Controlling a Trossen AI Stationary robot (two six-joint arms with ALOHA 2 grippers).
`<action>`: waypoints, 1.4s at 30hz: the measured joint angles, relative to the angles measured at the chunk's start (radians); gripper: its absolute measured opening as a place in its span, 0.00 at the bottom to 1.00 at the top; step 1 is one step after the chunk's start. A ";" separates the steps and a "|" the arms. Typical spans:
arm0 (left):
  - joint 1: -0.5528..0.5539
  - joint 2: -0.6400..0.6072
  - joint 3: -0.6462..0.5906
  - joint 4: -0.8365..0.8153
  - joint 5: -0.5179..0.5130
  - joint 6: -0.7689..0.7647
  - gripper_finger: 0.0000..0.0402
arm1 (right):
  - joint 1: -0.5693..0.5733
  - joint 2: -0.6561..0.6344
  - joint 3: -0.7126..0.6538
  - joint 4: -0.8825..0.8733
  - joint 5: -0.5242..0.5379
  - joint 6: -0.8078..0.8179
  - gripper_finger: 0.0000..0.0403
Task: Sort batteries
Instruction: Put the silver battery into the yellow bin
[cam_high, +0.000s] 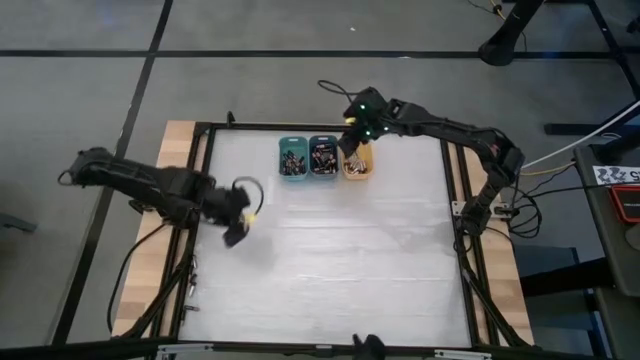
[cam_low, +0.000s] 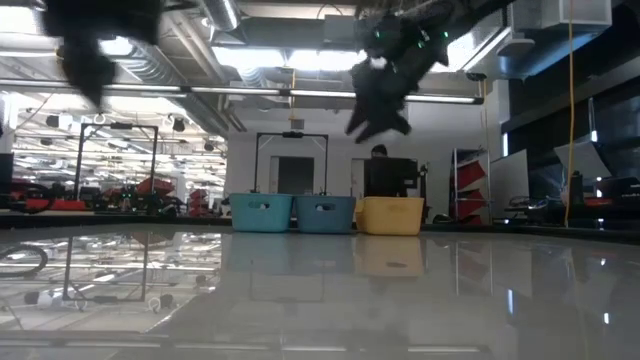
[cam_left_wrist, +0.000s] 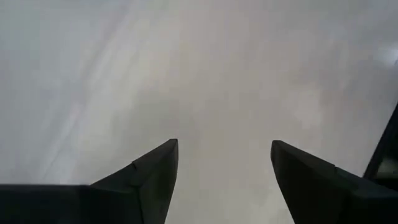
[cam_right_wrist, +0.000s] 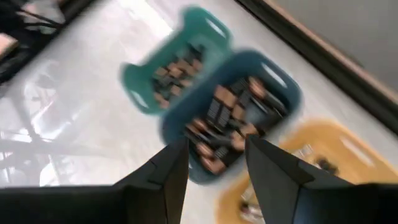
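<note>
The right gripper (cam_right_wrist: 214, 163), part open and empty, is held above the orange bin (cam_right_wrist: 233, 112) of batteries (cam_right_wrist: 230, 121). A cell seems released; another pick is called for. The left gripper (cam_left_wrist: 224, 174) is moving, open.

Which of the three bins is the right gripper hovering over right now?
The orange plastic bin, at the right end of the row. The right gripper hangs above its far edge, while the teal bin and blue bin sit farther left.
</note>
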 joint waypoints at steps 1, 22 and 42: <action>-0.049 0.012 0.000 -0.042 0.012 -0.038 0.61 | 0.014 0.000 0.021 0.000 0.000 -0.013 0.39; -0.489 0.508 -0.125 -0.125 0.325 -0.328 0.61 | 0.121 0.000 0.133 0.009 0.017 -0.099 0.39; -0.478 0.509 -0.241 -0.062 0.452 -0.094 0.61 | 0.149 0.000 0.133 0.013 -0.053 -0.022 0.39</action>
